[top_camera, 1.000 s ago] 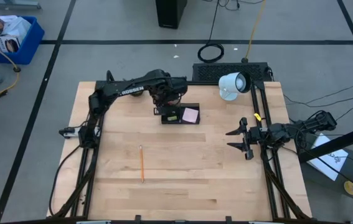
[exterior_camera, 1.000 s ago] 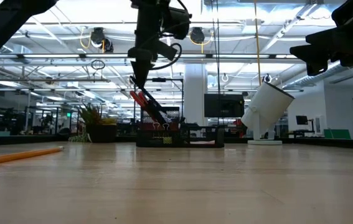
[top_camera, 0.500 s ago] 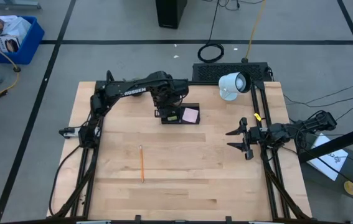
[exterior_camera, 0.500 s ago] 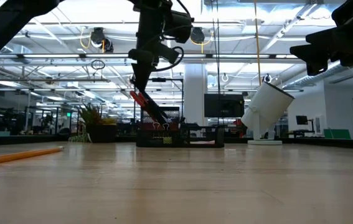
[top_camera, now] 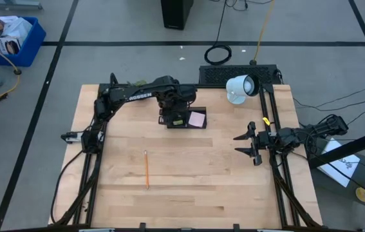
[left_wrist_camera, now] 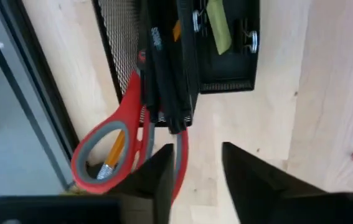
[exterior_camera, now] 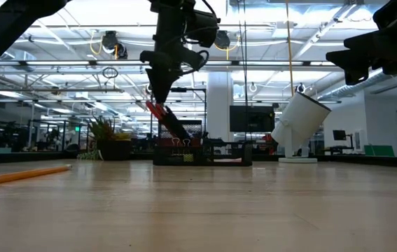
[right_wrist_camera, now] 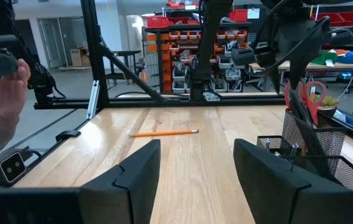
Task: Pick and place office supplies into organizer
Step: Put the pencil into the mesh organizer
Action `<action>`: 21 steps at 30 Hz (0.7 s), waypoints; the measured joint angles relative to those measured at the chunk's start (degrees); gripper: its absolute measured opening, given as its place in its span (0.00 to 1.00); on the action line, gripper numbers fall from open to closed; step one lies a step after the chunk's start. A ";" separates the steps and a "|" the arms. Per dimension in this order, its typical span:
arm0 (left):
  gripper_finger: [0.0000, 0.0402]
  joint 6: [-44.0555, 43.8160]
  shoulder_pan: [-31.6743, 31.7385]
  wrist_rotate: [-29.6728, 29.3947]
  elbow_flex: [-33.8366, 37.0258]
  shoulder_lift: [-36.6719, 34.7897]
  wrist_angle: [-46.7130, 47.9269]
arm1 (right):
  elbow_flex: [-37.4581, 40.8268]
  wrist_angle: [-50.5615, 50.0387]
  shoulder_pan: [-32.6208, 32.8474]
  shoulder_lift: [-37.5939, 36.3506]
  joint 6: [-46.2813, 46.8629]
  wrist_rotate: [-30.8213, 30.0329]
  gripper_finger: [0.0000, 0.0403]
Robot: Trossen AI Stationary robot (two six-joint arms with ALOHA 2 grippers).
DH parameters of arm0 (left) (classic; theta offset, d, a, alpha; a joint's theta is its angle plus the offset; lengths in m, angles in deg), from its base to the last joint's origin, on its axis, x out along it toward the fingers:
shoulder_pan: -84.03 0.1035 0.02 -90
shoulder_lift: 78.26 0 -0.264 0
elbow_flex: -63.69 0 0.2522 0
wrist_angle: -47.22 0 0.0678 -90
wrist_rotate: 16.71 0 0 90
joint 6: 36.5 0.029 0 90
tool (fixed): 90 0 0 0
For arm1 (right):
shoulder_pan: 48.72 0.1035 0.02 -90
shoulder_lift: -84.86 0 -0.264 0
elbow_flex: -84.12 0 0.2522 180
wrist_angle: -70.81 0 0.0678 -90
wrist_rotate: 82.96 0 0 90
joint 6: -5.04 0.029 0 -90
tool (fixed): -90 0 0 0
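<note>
**One pencil left on the open table, left arm parked over the organizer**

High view: left gripper sits directly above the black organizer at the far side of the table. A pink sticky pad lies in the lower tray. The lone orange pencil lies well apart, toward the near side, its long axis running near-to-far. It is on the left half of the table, so the left arm looks the nearer one for the pickup. Right gripper waits at the right edge, fingers spread, holding nothing.

Low view: left gripper hangs over the cup section. Red-handled scissors lean out of the cup, tilted. Whether the fingertips touch the handle is hard to tell here. The pencil lies flat at left.

Left wrist view: the two fingers stand apart with a clear gap and nothing between them. The scissors stand in the mesh cup alongside black pens. An orange pencil tip shows through the handle loop. Tray contents are small; I make out a yellowish piece and clips, no more.

Right wrist view: own fingers wide, empty. The pencil lies crosswise ahead. A person's hand shows at the table edge, cut off by the frame.
</note>
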 joint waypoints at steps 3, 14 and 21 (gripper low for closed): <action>0.43 3.18 0.03 -0.76 0.03 0.01 0.03 | 0.02 0.00 0.00 0.00 0.00 0.00 0.48; 0.65 -1.91 -4.74 6.38 0.28 0.05 0.08 | 0.02 0.00 0.01 0.01 0.00 0.00 0.48; 0.63 -7.44 -8.85 6.12 0.28 -0.34 -0.31 | 0.01 0.00 0.01 0.02 0.00 0.00 0.48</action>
